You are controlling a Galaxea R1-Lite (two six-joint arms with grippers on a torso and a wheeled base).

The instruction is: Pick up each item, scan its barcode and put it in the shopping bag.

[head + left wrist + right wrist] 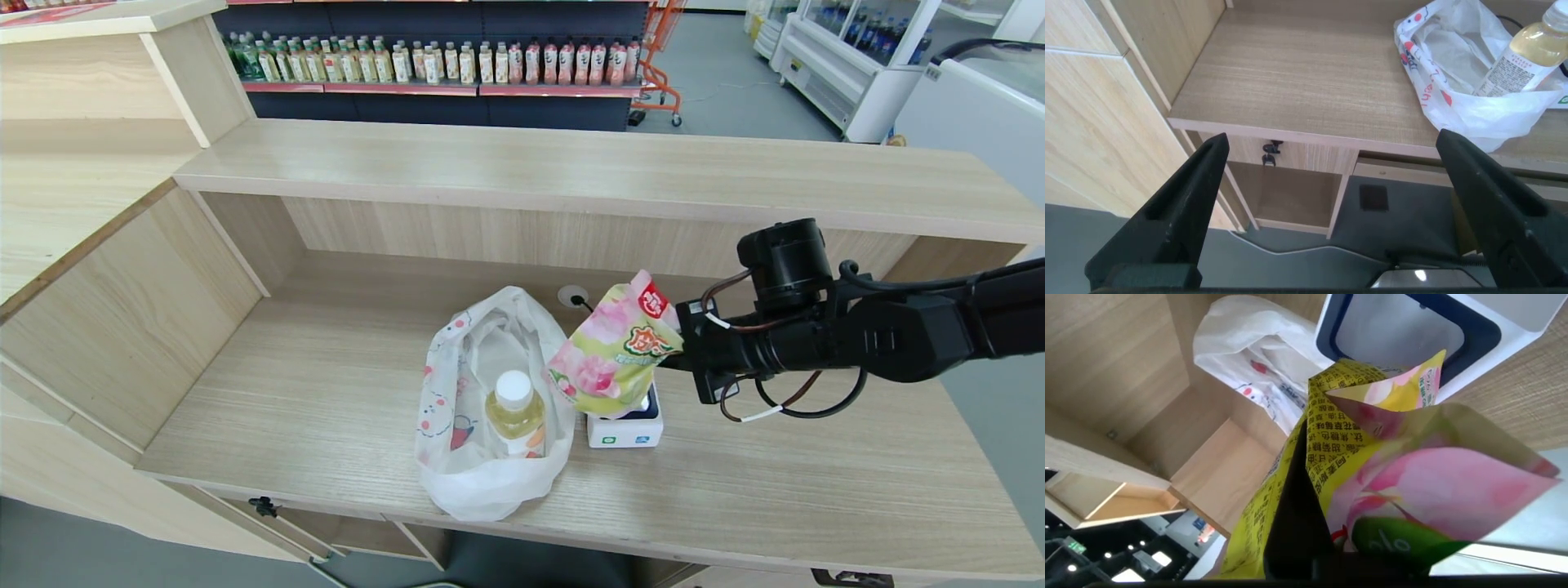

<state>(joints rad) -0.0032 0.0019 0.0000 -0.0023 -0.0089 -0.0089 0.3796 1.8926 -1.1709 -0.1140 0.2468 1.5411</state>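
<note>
Noted right gripper point(674, 346) at mid-counter height, jaws clamped on one end of a snack pouch point(614, 353), pink and green with a yellow printed back. Found the pouch held off the counter point(310, 392) at a tilt, directly above the scanner point(624, 430), lower end overlapping the scanner's top in the head view; cannot tell whether touching it. Confirmed from the right wrist view: yellow printed back of the pouch point(1372, 400) turned toward the dark window of the scanner point(1396, 331), with the dark finger point(1290, 527) pressed against the pouch's fold. Recorded the scanner as a small white box standing on the counter just beside the right side of the shopping bag point(457, 465). Found the bag, white plastic with red and blue print, standing open near the counter's front edge, with a bottle point(514, 408) of yellow liquid and white cap upright inside. Noted left gripper point(1333, 143) raised in front of the counter's near edge, jaws wide apart, holding nothing, well apart from the bag point(1454, 77) and bottle point(1523, 49). Logged a key point(1270, 153) in the lock under the counter front, a cable port point(571, 296) behind the bag, and shelves point(433, 64) of bottled drinks in the aisle beyond.
</note>
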